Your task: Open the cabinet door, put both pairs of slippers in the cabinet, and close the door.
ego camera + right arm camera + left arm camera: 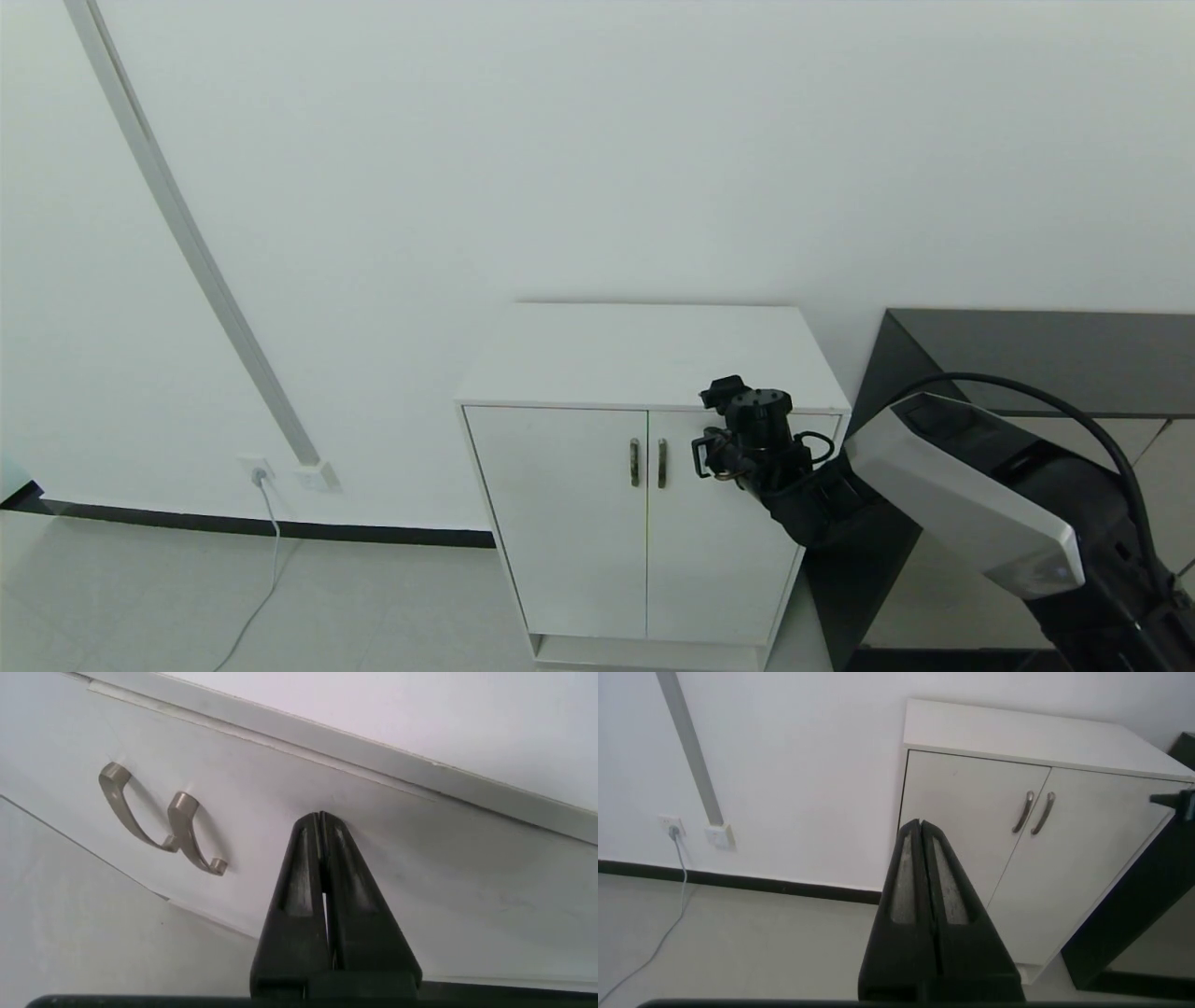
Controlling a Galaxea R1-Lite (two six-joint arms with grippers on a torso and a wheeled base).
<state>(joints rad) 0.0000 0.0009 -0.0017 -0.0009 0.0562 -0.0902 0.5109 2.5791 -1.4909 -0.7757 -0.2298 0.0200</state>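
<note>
- The wall socket point(257, 469) and its cable point(266, 569) are at the lower left of the head view, well apart from the cabinet. I judge the risk here as small.
- The left gripper point(921, 826) has its two fingers pressed together and holds nothing. It is far from the doors, so it cannot help if the other arm slips.
- The cabinet point(644, 355) stands at the lower middle, against the wall, with the left door point(560, 523) and the right door point(719, 560) both closed.
- The two handles point(648, 463) sit just beside each other at the seam. A pinch aimed a little wrong may take the wrong handle, or both.
- The right gripper point(320, 821) is close to the right door, to the right of the handles, with its fingers together and nothing between them. If it goes to the handle like this, it can only push the panel; it must open first. I cannot tell whether it touches the door.
- The dark unit point(1036, 359) is at the right. The right door probably swings toward it and toward the arm, so the arm may block the door.
</note>
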